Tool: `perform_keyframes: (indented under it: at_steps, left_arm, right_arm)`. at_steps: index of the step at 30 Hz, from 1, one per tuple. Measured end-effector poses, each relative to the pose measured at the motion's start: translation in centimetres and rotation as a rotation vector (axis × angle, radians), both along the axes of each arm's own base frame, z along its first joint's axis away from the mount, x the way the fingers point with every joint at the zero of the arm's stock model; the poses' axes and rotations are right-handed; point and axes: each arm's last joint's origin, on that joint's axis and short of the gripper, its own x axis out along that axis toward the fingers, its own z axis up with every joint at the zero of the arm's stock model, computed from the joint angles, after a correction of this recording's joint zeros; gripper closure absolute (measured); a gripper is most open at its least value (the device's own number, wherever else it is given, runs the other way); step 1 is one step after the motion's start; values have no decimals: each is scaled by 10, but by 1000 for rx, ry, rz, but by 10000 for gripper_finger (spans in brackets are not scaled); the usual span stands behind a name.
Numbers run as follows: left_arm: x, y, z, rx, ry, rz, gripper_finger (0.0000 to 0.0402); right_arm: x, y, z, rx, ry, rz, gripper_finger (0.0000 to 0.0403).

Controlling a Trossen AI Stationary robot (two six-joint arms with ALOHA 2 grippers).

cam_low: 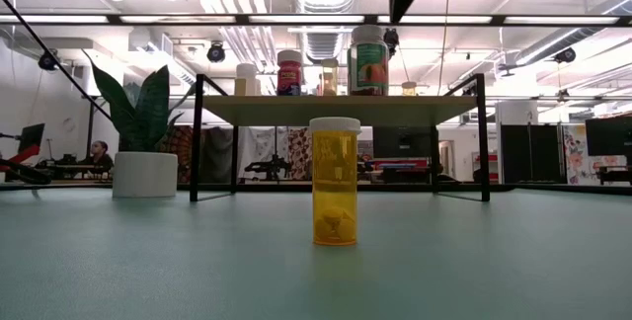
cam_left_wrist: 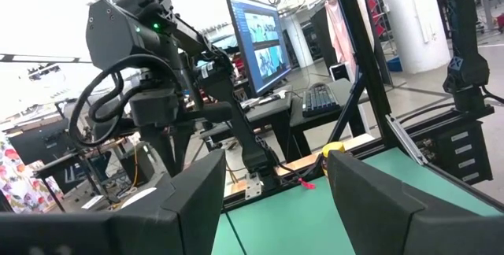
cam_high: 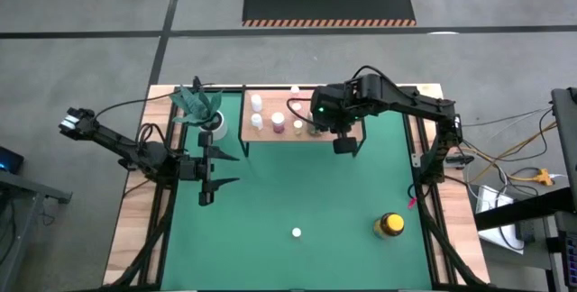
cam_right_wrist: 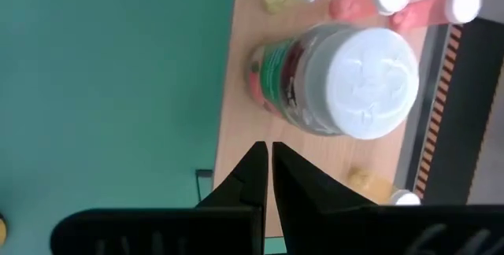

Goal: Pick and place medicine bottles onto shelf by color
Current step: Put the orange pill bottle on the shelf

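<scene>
Now, from above, my right gripper [cam_high: 343,144] hangs over the front edge of the shelf [cam_high: 267,135], near its right end, just beside the greenish jar [cam_high: 315,126] standing there among the small bottles. My left gripper [cam_high: 209,181] waits near the mat's left edge, by the plant pot [cam_high: 215,130]. Two bottles remain on the green mat [cam_high: 270,193]: a tiny white-capped one [cam_high: 296,232] near the front edge and a dark yellow-lidded jar [cam_high: 389,225] toward the front right corner.

At table height, the orange bottle [cam_low: 335,181] stands upright mid-mat, with the loaded shelf [cam_low: 336,110] behind it.

My left wrist camera shows my left fingers [cam_left_wrist: 197,200] spread, holding nothing.

My right wrist camera looks down on the jar's white lid [cam_right_wrist: 370,82] — my fingers [cam_right_wrist: 250,178] are pressed together and empty, clear of it.

I judge the jar placed and the step a release — next I must back off the shelf, open up, and travel to a bottle left on the mat, descending squarely so I don't tip it.
</scene>
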Motion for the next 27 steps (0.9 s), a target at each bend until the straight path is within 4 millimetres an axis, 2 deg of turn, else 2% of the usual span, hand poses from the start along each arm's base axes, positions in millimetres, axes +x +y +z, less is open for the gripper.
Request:
perform_keyframes:
  at_steps: [8, 11, 15, 20, 24, 27]
  left_arm:
    - [0, 0, 0, 0, 1, 0, 195]
    - [0, 0, -1, 0, 6, 0, 195]
    - [0, 0, -1, 1, 9, -1, 195]
    - [0, 0, -1, 1, 9, -1, 195]
    - [0, 0, -1, 0, 8, -1, 195]
    - [0, 0, 0, -4, 5, -1, 195]
  right_arm:
    - [4, -3, 0, 15, -38, -3, 390]
    - [1, 7, 5, 80, -73, -11, 392]
    - [-2, 33, 12, 112, -150, -13, 392]
    - [2, 77, 7, 150, -225, 64, 392]
    - [8, 114, -9, 180, -300, 135, 392]
    - [13, 140, -34, 196, -336, 213, 392]
